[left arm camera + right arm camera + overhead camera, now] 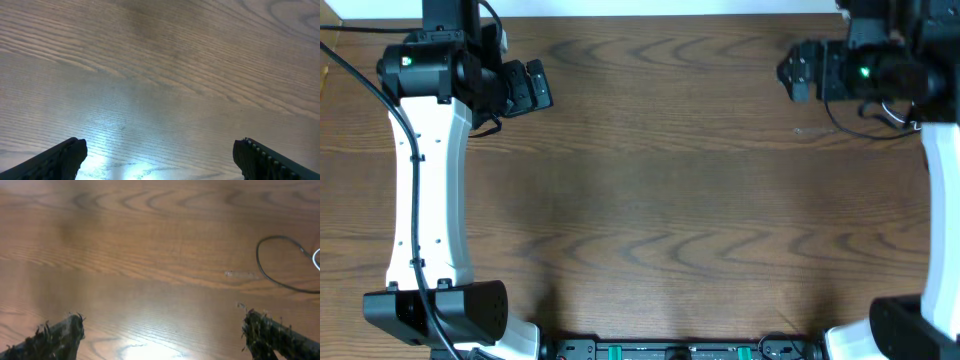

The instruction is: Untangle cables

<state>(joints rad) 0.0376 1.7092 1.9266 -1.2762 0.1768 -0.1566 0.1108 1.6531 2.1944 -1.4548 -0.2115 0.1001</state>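
At two o'clock from the right hand [162, 322], the cables [258, 256] lie looped on the desk [150, 255], well away from the left hand [160, 146]; both hands gape empty, so right is nearer.

In my right wrist view a black cable [258, 259] loops in and runs off the right edge. Beside it only a sliver of white cable [317, 260] shows. Overhead, that loop slips under my right arm [945, 200]. The bottom edges crop my left pincer [160, 144] and right pincer [162, 319].
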